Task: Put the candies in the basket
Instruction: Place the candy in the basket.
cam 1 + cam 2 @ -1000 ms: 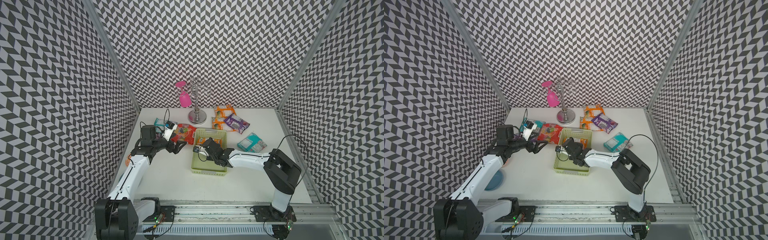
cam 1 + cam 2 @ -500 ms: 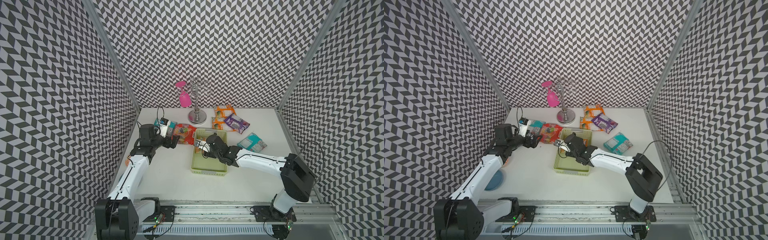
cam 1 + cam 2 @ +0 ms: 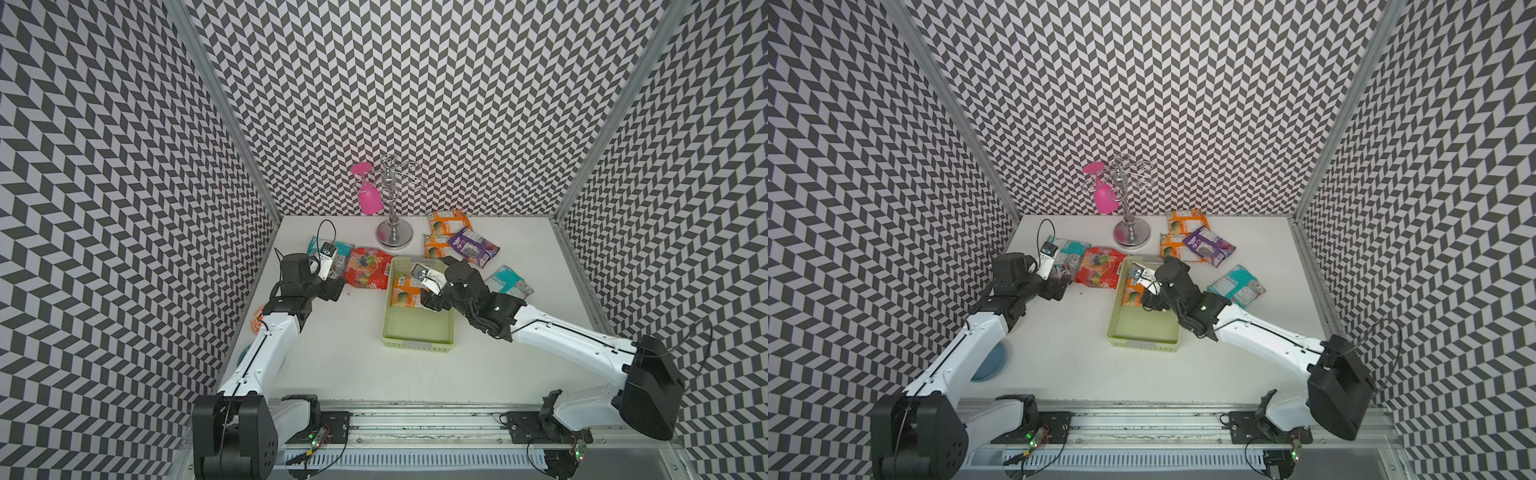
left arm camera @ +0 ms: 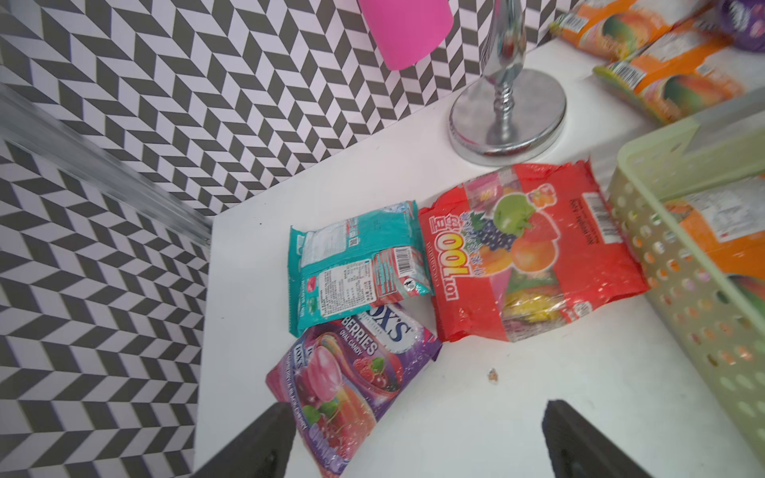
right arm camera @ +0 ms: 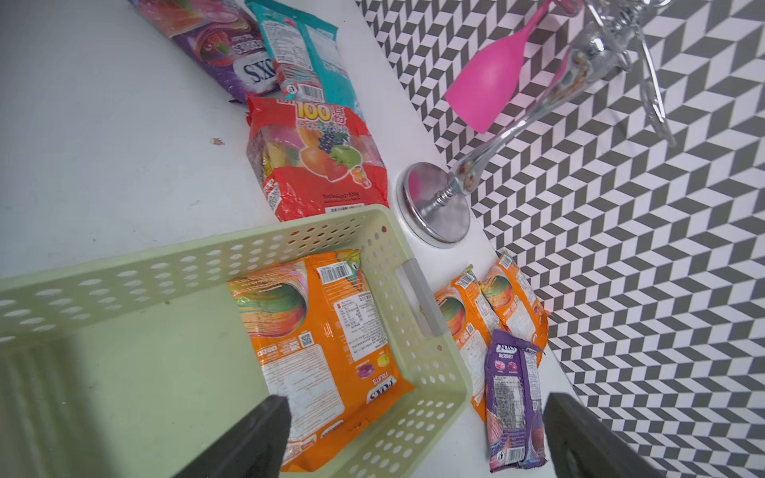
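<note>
so far only one done: orange packet flat inside the basket, at its far end, centre of a top view. right fingers spread apart above it, holding nothing. left fingers apart too, empty, hanging over the pink-purple packet, lower middle of the left wrist view. left to move, all on the surface: that packet, a teal packet overlapping it, the red bag just beside the basket's left wall, a second teal packet right of centre, then farthest, two far orange packets and a purple packet overlapping. roughly one in eight, by this count.
</note>
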Robot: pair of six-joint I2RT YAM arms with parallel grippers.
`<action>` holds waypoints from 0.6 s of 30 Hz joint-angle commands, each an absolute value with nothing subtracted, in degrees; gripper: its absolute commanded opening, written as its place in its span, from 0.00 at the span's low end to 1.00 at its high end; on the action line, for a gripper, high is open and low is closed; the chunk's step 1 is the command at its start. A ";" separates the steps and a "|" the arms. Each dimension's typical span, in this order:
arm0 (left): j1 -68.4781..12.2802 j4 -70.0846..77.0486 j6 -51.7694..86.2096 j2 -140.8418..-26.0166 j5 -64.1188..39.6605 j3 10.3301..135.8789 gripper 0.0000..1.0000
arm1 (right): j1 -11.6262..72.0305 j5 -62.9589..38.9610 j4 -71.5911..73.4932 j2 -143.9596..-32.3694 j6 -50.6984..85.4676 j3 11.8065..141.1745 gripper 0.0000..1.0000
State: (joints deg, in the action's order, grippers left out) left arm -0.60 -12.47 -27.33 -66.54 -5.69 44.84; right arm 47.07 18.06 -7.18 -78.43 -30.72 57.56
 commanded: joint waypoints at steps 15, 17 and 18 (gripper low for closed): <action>3.16 -25.59 -49.25 -79.82 3.54 51.51 0.77 | 37.45 15.11 5.49 -61.63 -23.85 42.08 0.99; 3.16 -25.82 -48.61 -81.30 3.43 52.55 0.76 | 37.44 15.11 7.06 -60.26 -23.85 40.06 0.99; 3.16 -25.30 -48.61 -81.61 3.41 52.56 0.76 | 37.44 15.11 8.07 -59.35 -23.85 39.12 0.99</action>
State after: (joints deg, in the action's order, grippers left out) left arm 3.05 -22.94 -48.97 -80.99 2.81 50.48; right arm 37.69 14.24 1.04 -62.08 -24.75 40.86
